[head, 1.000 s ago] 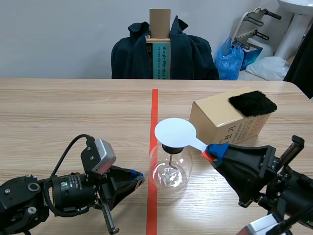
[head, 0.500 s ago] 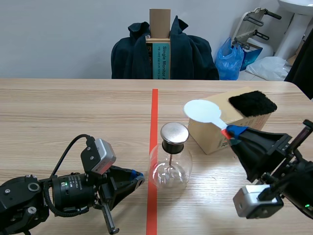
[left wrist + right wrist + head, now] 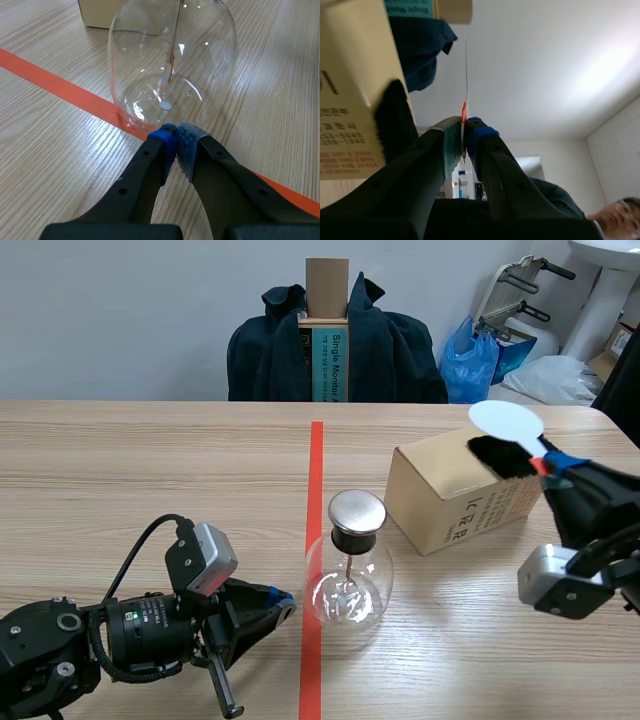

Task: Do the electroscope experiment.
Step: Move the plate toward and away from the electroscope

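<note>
Table (image 3: 150,470) of pale wood carries a round clear glass flask (image 3: 347,585) with a silver metal disc cap (image 3: 357,510). It stands on the orange-red tape line (image 3: 316,465), near the robot's edge. Just beside the flask, on the right arm's side, sits a brown cardboard box (image 3: 440,490) with a black fur pad (image 3: 505,455) on its top. The right pincer (image 3: 553,462) is raised at the box's far corner. It is clenched on the thin handle of a white round paddle (image 3: 507,423), whose disc sits close by the fur pad. Whether they touch cannot be told. The left pincer (image 3: 285,602) lies low on the table, its tips near the flask's base. A chair draped with a dark jacket (image 3: 390,350) stands behind the table.

From the left wrist, the left pincer (image 3: 176,137) is clenched on nothing, its blue pads pressed together. They lie just short of the foot of the clear glass flask (image 3: 172,60). A thin metal rod (image 3: 176,30) hangs inside the flask. The tape line (image 3: 60,85) runs under the flask.

From the right wrist, the right pincer (image 3: 465,132) grips the white round paddle (image 3: 466,75), seen edge-on between its pads. The black fur pad (image 3: 395,120) and the cardboard box (image 3: 350,90) lie beside it.
</note>
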